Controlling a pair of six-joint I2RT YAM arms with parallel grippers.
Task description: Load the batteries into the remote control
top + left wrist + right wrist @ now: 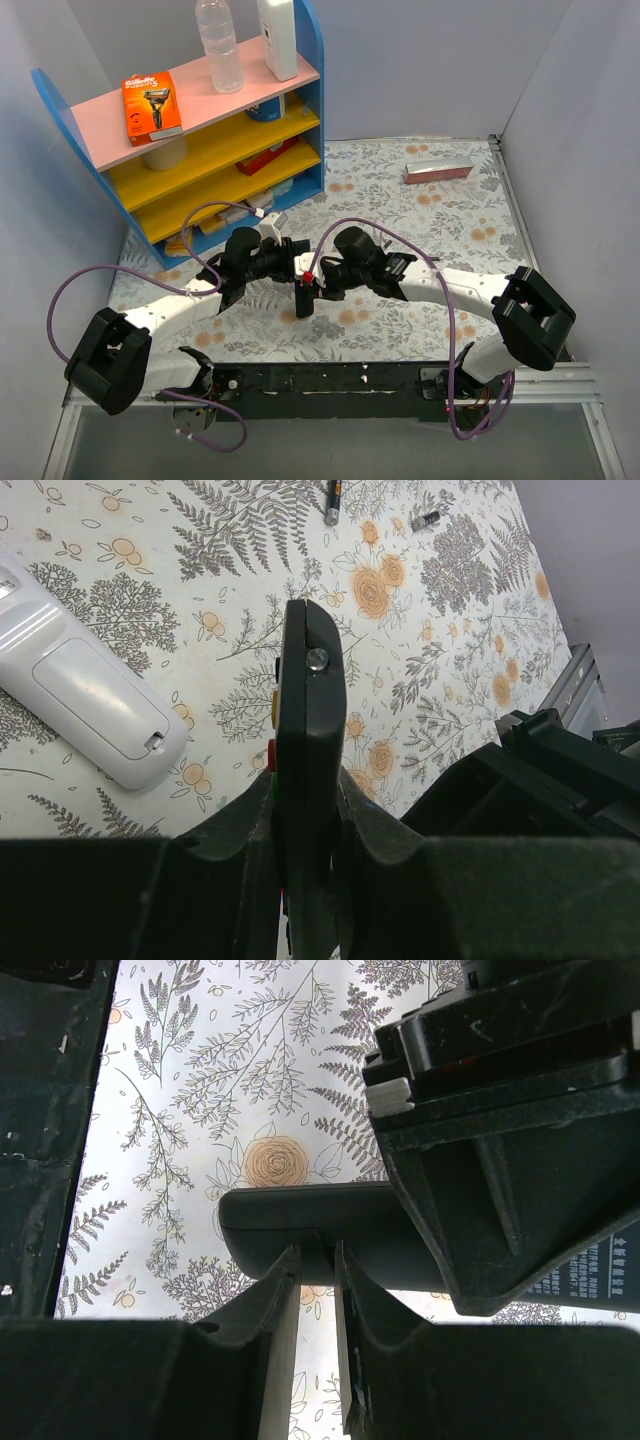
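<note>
The left gripper (305,815) clamps the stiff black remote control (305,680) edgewise; whether the right gripper (315,1260) pinches anything, I cannot tell. The 2 loose batteries (332,502) are probably light and slick, so pinch mid-barrel.

Left arm (170,305), right arm (460,285): white links, chunky black joint blocks (108,360) at the elbows. A purple cable (58,305) loops beside each arm. Base rail (320,378) black, flecked with white. Fingers (230,830) matte black, moulded, thick at the root. Black housing (500,1110) has a pale clip; the remote has a label in white print, too small to read
</note>
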